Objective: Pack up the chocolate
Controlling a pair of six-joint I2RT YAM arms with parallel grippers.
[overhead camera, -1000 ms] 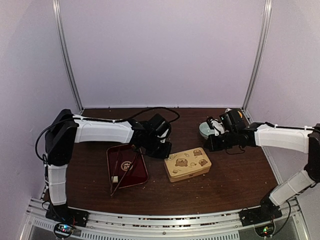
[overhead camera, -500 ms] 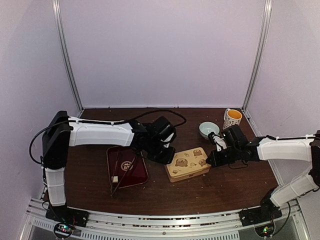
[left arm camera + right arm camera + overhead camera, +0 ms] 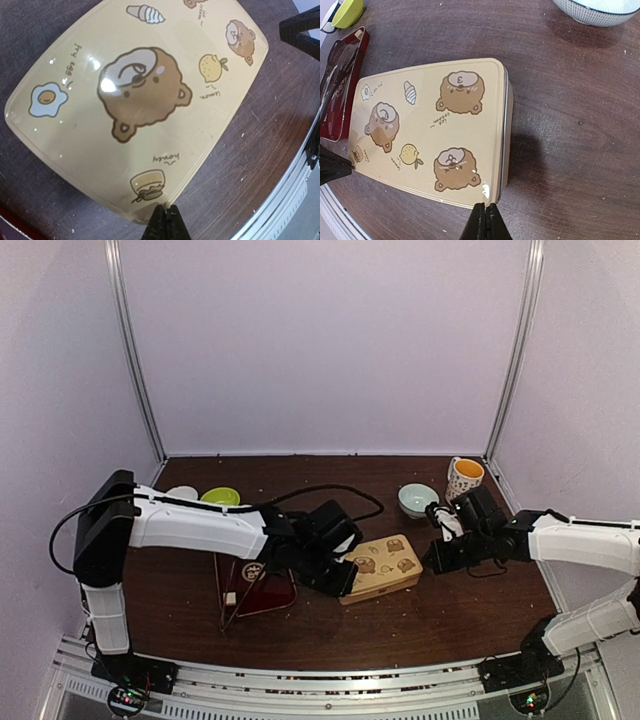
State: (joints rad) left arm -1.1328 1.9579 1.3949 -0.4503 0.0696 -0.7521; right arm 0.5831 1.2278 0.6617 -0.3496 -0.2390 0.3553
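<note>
Flanking beige bear-print tin [image 3: 380, 568], lid on: L gripper [image 3: 166, 215] & R gripper [image 3: 484, 212], both pinched shut, empty.

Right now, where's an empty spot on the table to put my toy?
Bare wood runs along the front, between the tin and the rail. There is also room at the back, behind the cable, between the green bowl and the pale bowl. The middle is crowded: tray, tin, left gripper and right gripper all close together.

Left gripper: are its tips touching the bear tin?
Cannot tell. In the left wrist view the shut left gripper overlaps the bear tin at its near rim, but contact or a hover just above would look alike.
</note>
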